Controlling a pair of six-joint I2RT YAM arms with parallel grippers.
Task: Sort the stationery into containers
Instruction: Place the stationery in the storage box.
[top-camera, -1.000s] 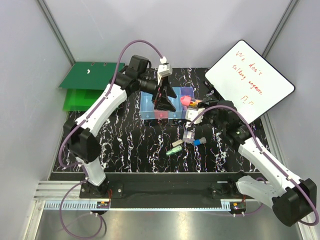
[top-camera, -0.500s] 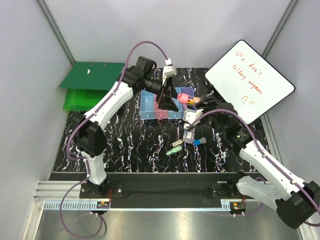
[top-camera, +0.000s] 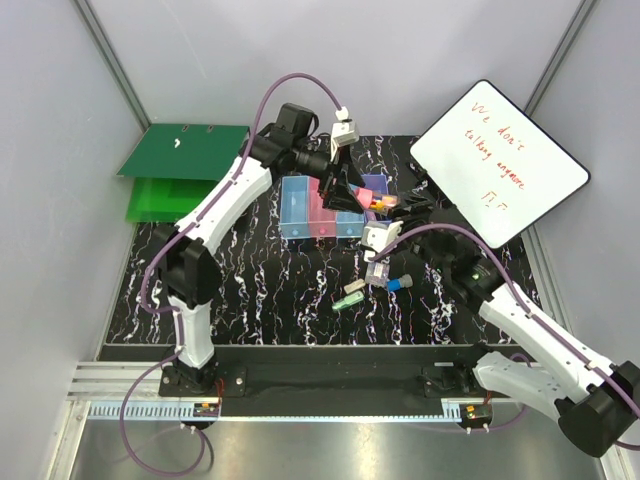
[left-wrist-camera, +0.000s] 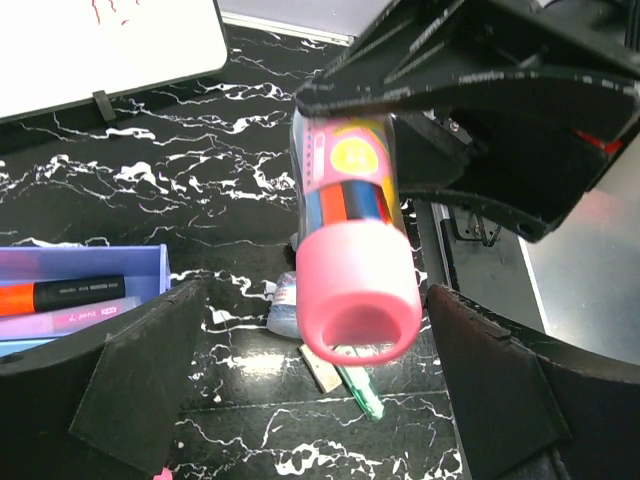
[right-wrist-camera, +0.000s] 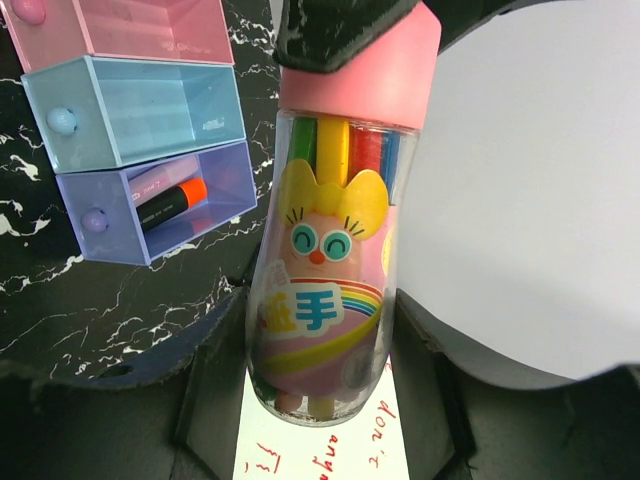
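Pink-capped tube (right-wrist-camera: 325, 300), clear body, cartoon face, coloured sticks inside

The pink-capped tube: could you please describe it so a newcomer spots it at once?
Find the whiteboard at the far right, then the row of bins left of it. Between them the right gripper holds a clear tube: pink cap, cartoon face, coloured sticks inside, unlike the small loose pieces nearer.

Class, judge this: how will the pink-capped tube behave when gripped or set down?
Probably rigid: the clear wall of the pink-capped tube holds its shape in the right gripper. Likely slippery, being glossy plastic. Its round body may roll if laid flat.
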